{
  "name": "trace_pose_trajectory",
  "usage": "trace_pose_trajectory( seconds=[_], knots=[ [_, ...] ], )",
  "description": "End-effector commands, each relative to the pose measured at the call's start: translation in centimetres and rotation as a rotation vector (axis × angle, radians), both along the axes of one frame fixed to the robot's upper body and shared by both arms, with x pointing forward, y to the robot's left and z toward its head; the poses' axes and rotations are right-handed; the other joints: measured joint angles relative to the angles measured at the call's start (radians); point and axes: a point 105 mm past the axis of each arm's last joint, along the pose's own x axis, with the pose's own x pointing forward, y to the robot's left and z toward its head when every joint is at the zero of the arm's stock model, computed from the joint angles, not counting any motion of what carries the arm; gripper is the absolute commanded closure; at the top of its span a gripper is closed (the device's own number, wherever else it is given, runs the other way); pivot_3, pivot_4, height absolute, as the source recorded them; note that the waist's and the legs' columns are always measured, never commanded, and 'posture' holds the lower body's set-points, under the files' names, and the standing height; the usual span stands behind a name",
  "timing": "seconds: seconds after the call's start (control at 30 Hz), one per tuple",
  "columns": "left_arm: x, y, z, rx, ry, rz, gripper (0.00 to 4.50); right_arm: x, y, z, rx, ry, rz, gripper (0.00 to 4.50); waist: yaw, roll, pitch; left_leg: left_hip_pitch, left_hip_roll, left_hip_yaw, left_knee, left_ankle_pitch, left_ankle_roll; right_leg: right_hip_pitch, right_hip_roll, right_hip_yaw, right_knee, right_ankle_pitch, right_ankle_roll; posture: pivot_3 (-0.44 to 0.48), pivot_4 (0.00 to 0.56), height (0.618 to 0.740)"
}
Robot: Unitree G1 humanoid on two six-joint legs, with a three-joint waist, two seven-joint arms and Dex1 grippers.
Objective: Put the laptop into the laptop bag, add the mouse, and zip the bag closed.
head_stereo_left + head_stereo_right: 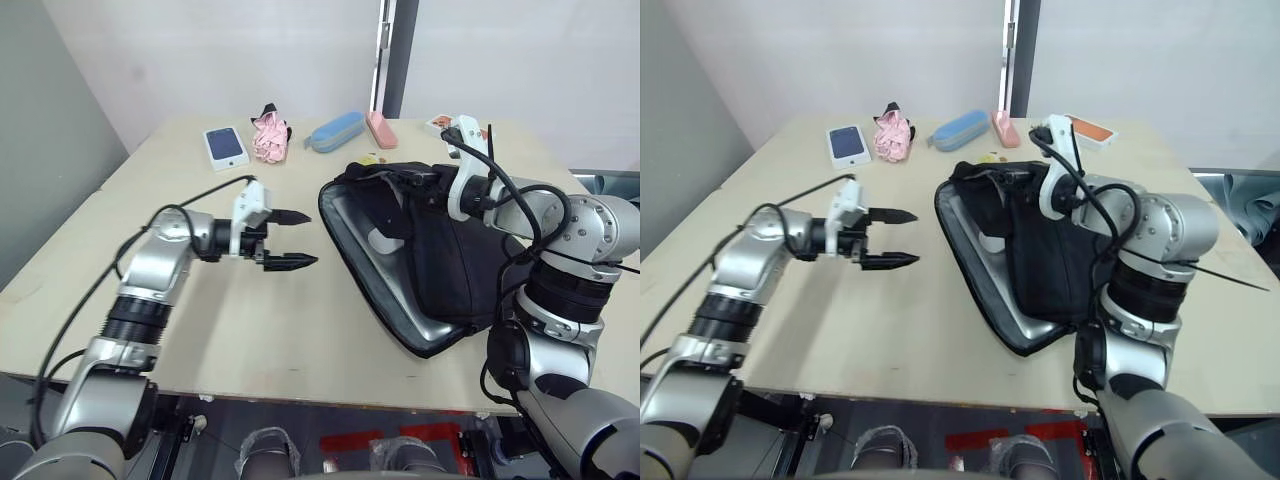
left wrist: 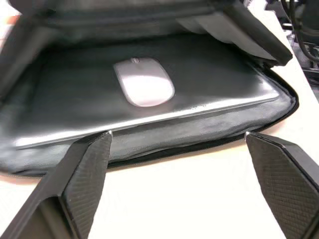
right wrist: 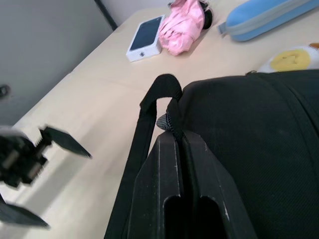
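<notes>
The black laptop bag [image 1: 470, 260] lies open on the table's right half, its mouth facing left. Inside it lies the silver laptop [image 2: 209, 99], and the pale mouse [image 2: 143, 88] rests on the laptop's lid. My left gripper [image 1: 310, 238] hovers open just left of the bag's mouth, nothing between its fingers. My right gripper [image 3: 178, 135] is shut on the bag's upper flap at its far edge, beside a strap handle [image 3: 149, 104]. That flap is raised and folded back to the right, hiding the laptop's right part.
Along the table's far edge lie a white phone box [image 1: 226, 146], a pink cloth [image 1: 269, 136], a blue case [image 1: 335, 131], a pink block [image 1: 381, 129] and an orange-topped box [image 1: 1092, 131]. A yellow item [image 3: 289, 59] sits just behind the bag.
</notes>
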Motion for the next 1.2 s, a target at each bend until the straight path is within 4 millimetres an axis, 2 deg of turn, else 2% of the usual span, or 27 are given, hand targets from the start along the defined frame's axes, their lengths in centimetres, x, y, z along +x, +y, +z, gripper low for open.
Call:
trace_pose_trajectory(
  seconds=[0.03, 0.13, 0.33, 0.5, 0.63, 0.77, 0.87, 0.9, 1.0, 1.2],
  knots=[
    [-1.4, 1.7, 2.0, -0.079, 0.048, -0.032, 0.04, -1.3, 0.8, 0.7, -0.012, -0.060, 0.098, 4.50, 0.000, 0.000, 0.000, 0.000, 0.000, 0.000, 0.000, 0.000, 0.000, 0.000, 0.000, 0.000, 0.000, 0.000, 0.000, 0.000, 0.150, 0.740],
    [-1.8, 4.1, 1.4, -0.034, 0.098, 0.010, 0.04, -1.6, 1.1, -0.3, -0.046, -0.050, 0.157, 4.50, 0.000, 0.000, 0.000, 0.000, 0.000, 0.000, 0.000, 0.000, -0.001, 0.000, 0.000, 0.000, 0.000, -0.001, -0.002, 0.000, 0.150, 0.740],
    [-1.6, 5.7, 1.4, -0.027, 0.114, 0.059, 0.04, -3.7, 2.8, -1.4, -0.081, -0.106, 0.378, 4.50, 0.003, 0.000, 0.000, 0.000, 0.000, 0.000, 0.001, 0.000, -0.001, 0.000, 0.000, 0.000, 0.001, -0.001, -0.002, 0.000, 0.150, 0.740],
    [-1.8, 7.5, 1.1, 0.024, 0.137, 0.099, 0.04, -6.7, 4.0, -2.0, -0.110, -0.192, 0.638, 4.50, -0.007, 0.000, 0.000, 0.000, 0.002, 0.000, 0.000, 0.000, -0.001, 0.000, 0.001, 0.000, 0.001, -0.002, -0.003, 0.000, 0.150, 0.740],
    [-2.1, 9.1, 1.0, 0.069, 0.150, 0.137, 0.04, -7.8, 4.5, -2.7, -0.144, -0.222, 0.762, 4.50, -0.009, 0.000, 0.000, 0.001, 0.002, 0.000, 0.001, 0.000, -0.001, -0.001, 0.002, 0.000, 0.002, -0.002, -0.003, 0.000, 0.150, 0.740],
    [-2.6, 10.1, 1.1, 0.101, 0.148, 0.143, 0.04, -7.0, 4.8, -3.9, -0.188, -0.214, 0.772, 4.50, -0.006, 0.000, 0.000, 0.001, 0.002, 0.000, 0.004, -0.001, 0.001, 0.000, 0.001, 0.000, 0.004, -0.002, -0.003, 0.000, 0.150, 0.740],
    [-2.9, 10.1, 0.4, 0.154, 0.122, 0.137, 0.04, -6.3, 4.5, -4.5, -0.190, -0.177, 0.761, 4.50, -0.004, 0.000, 0.000, 0.001, 0.002, 0.000, 0.005, -0.001, 0.002, 0.000, 0.001, 0.000, 0.005, -0.002, -0.004, 0.000, 0.150, 0.740],
    [-3.0, 10.0, 0.1, 0.176, 0.107, 0.134, 0.00, -6.3, 4.2, -4.6, -0.184, -0.151, 0.763, 4.01, -0.004, 0.000, 0.000, 0.001, 0.002, 0.000, 0.006, -0.001, 0.002, 0.000, 0.001, 0.000, 0.005, -0.002, -0.004, 0.000, 0.150, 0.740],
    [-3.3, 9.8, -0.8, 0.225, 0.084, 0.112, 0.00, -6.9, 3.1, -4.9, -0.212, -0.106, 0.787, 3.22, 0.001, -0.001, 0.000, 0.000, 0.001, -0.001, 0.006, -0.001, 0.003, 0.000, 0.000, 0.000, 0.005, -0.002, -0.003, 0.000, 0.150, 0.740],
    [-2.9, 9.5, -2.3, 0.322, -0.007, 0.028, 0.00, -7.9, -0.9, -3.9, -0.246, -0.029, 0.712, 1.13, 0.008, -0.001, -0.001, 0.000, 0.001, -0.001, 0.006, -0.002, 0.005, 0.001, 0.000, 0.000, 0.005, -0.002, -0.003, 0.000, 0.150, 0.740]
  ],
)
